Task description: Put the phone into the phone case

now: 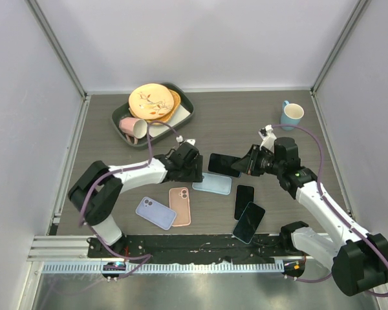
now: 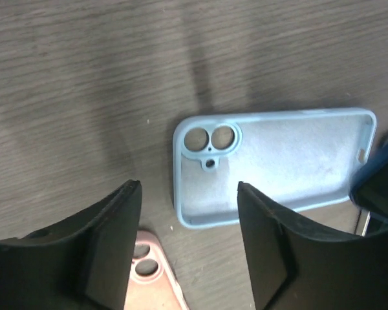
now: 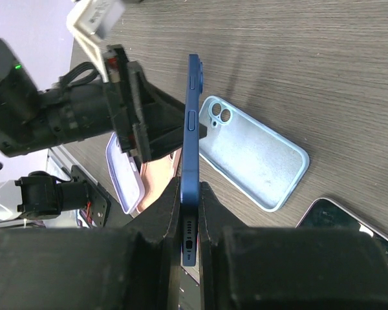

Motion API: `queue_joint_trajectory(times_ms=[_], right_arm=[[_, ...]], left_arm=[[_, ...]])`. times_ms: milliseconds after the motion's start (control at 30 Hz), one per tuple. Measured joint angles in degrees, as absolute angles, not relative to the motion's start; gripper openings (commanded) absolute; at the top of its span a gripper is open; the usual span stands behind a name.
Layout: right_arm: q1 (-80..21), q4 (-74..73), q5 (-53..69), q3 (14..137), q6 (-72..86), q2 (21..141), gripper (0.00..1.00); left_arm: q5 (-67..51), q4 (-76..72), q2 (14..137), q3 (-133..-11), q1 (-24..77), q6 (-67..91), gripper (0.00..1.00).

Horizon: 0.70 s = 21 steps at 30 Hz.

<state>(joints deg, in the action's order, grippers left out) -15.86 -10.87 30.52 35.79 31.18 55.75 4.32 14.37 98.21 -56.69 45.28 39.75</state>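
Observation 1. The right gripper (image 3: 191,194) is pinching the phone (image 3: 193,129), a dark blue handset, by its bottom end. Its 2 fingers are pressing against the handset's front and back faces, and its side buttons are showing in the right wrist view.

Observation 2. The phone is not sitting in the phone case (image 1: 212,183). It is hanging at that case's right end, just beyond it from where I am standing. The 2 are not touching.

Observation 3. The phone case, light blue, is lying flat on the table (image 1: 246,123) with its hollow side facing up. Its camera cut-out is pointing toward the left arm.

Observation 4. The left gripper (image 2: 187,194) is hovering over the cut-out end of the case. Its fingers (image 2: 116,239) are standing spread, and nothing is sitting between them.

Observation 5. Other items are lying on the table:
- A pink case (image 1: 180,205) and a lavender case (image 1: 156,212) are resting side by side near the left arm.
- 2 black handsets (image 1: 244,201) (image 1: 249,222) are lying screen-up toward the near edge.
- A dark green tray (image 1: 187,113) at the back is carrying yellow plates (image 1: 152,100) and a tipped pink mug (image 1: 132,126).
- A blue mug (image 1: 291,114) is standing upright at the back right, just behind the right arm.
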Motion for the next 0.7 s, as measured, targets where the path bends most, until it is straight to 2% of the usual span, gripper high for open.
queue_joint_trajectory(times_ms=[333,500,700], right_arm=[[-15.6,-10.9,30.7,35.8,31.2,55.8,0.01],[-15.6,-10.5,31.7,35.8,31.7,56.8,0.01],[-15.6,-9.1,33.4,35.8,32.1,58.0,0.01]], left_arm=[[5.5,13.4,81.8,-50.4,45.4,38.4,0.84],[4.1,13.3,74.9,-49.1,44.0,37.3,0.85],[-6.0,10.3,72.2,-45.3,37.4,37.2,0.86]])
